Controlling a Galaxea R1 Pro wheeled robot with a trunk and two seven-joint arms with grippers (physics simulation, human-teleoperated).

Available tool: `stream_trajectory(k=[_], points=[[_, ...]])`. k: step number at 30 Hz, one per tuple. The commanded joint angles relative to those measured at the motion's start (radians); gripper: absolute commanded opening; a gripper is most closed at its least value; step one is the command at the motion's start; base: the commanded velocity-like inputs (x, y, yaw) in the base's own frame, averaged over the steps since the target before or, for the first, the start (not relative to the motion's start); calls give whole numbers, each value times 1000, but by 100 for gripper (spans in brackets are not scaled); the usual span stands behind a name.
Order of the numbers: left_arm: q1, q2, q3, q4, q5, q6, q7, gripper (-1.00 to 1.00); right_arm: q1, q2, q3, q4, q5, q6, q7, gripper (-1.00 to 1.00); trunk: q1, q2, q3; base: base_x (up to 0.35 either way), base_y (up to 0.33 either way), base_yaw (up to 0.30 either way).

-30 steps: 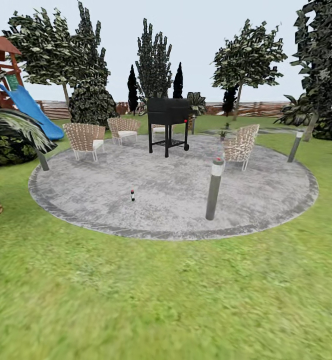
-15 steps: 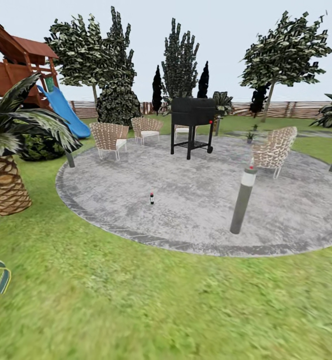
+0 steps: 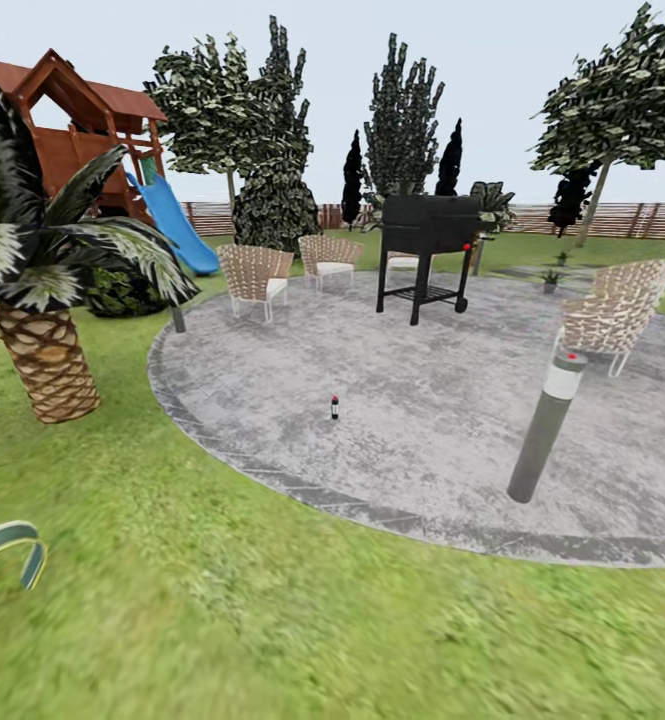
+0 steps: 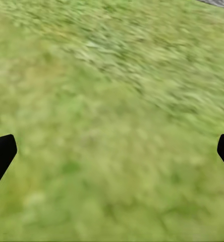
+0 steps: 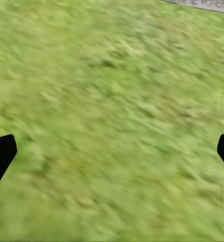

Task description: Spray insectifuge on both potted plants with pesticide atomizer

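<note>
From the head camera we look over a green lawn [image 3: 302, 610] toward a round grey paved patio [image 3: 422, 400]. The pesticide atomizer [image 3: 335, 406] stands upright on the paving near the patio's close edge, at about 12 o'clock from us and a little below the middle of the view; at this range it is a tiny dark bottle with a red mark near its top. A grey bollard lamp [image 3: 546, 426] stands on the patio at about 2 o'clock, well apart from the atomizer. Farther back are a black grill [image 3: 430, 245] and wicker chairs [image 3: 256, 279]. A small potted plant [image 3: 550, 279] sits past the patio's far edge at about 1 o'clock. A palm [image 3: 42, 290] rises at 10 o'clock, with a playset and blue slide [image 3: 177, 224] behind it.

Both wrist cameras face blurred grass. We see the left tool [image 4: 112, 151] spread wide and empty, and the right tool [image 5: 112, 151] likewise released, holding nothing.
</note>
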Motion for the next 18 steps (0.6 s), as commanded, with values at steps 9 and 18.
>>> stream_trajectory(k=[9,18], points=[[0,0,5,1,7,-1,-10,100,0,-1,-3,1,0,-3,-4,100,0,0,-1,339,0,9],[0,0,5,1,6,-1,-11,100,0,-1,-3,1,0,-3,-3,100,0,0,-1,339,0,0]])
